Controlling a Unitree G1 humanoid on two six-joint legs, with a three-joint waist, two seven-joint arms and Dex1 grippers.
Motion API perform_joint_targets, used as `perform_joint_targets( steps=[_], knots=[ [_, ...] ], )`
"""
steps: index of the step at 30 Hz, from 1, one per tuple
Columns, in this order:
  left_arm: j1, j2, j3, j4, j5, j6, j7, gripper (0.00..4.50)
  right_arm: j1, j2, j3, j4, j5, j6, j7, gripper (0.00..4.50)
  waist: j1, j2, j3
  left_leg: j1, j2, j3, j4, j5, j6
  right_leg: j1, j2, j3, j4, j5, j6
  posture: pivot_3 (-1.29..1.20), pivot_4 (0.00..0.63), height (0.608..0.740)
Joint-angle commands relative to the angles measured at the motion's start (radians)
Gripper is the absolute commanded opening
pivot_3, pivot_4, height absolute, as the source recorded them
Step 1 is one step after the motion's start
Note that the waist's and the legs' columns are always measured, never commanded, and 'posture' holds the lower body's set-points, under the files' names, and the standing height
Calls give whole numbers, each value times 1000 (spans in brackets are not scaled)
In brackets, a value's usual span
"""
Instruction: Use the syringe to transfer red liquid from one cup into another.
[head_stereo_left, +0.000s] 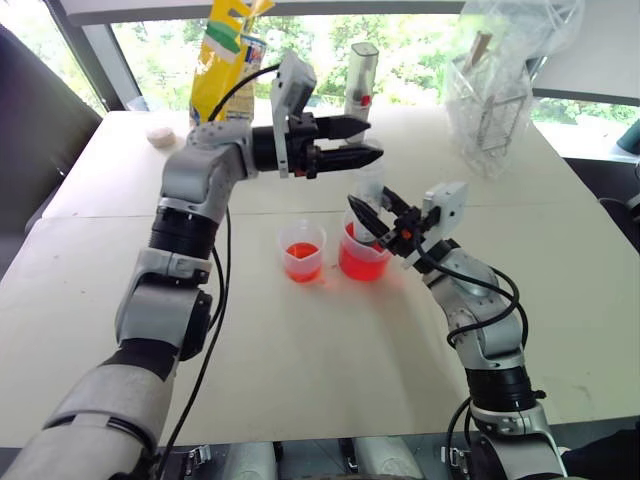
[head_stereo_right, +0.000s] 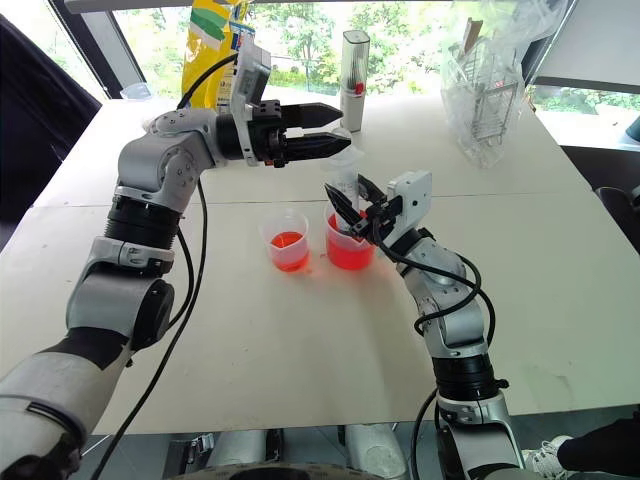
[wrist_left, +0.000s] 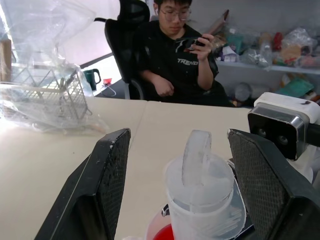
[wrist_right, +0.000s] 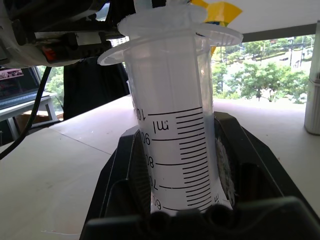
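Two ribbed black fingers (wrist_right: 130, 185) clamp the clear, graduated syringe (wrist_right: 172, 150) barrel

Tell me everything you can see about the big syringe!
The syringe is clear plastic with black measuring lines and a wide flange on top. It stands upright over the larger cup of red liquid. The right gripper squeezes its barrel. Its ring-topped plunger sits between the open fingers of the left gripper, which don't touch it.
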Motion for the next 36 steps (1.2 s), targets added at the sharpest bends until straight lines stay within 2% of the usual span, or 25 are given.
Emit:
perform_joint_targets(
  steps=[1,5,6,22,36],
  knots=[
    [-26,-3,15,-2,-1,-13,-7,2308,-26,-10,-4,-35,3,-7,-1,1391,0,0,0,0,0,0,0,0,0,0,0,0,0,0,0,0,150,740],
    [-27,-4,19,2,-5,-12,-14,313,-27,-11,-4,-34,3,-7,0,1391,1,0,0,0,0,0,0,0,0,0,0,0,0,0,0,0,150,740],
    [-26,-4,20,0,-5,-10,-17,54,-28,-11,-4,-33,3,-7,0,1391,1,0,0,0,0,0,0,0,0,0,0,0,0,0,0,0,150,740],
    [-82,2,64,-33,-22,-16,28,54,24,-1,23,54,-15,-37,8,1391,0,0,0,0,0,0,0,0,0,0,0,0,0,0,0,0,150,740],
    [-146,24,103,16,-19,-58,59,54,47,6,47,91,-17,-51,26,1391,0,0,0,0,0,0,0,0,0,0,0,0,0,0,0,0,150,740]
  ],
)
